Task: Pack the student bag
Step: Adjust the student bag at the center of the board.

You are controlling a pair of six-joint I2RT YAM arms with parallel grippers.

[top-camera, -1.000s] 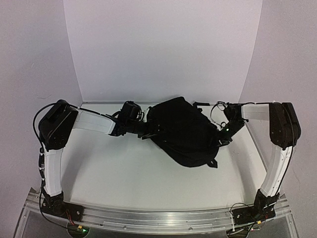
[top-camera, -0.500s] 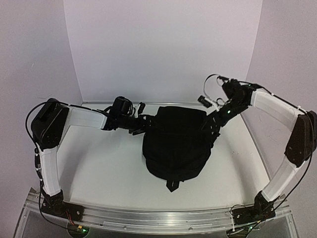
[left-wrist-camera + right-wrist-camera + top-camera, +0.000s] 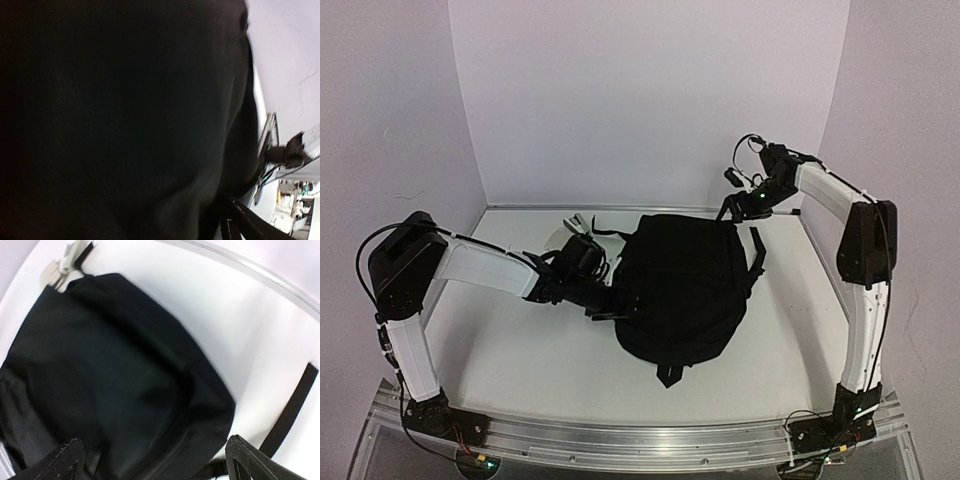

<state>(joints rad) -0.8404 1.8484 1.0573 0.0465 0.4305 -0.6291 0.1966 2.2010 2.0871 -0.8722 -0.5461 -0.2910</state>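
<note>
Right pincer (image 3: 733,207) lifted away wide; student bag (image 3: 680,285) lies lengthwise near-far; left pincer (image 3: 618,300) unclear.

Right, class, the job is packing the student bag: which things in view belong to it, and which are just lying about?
Job: student bag; left gripper at its left side; right gripper, open, near its far corner.
Lying about: small pale item behind the left gripper, too unclear to name.
</note>
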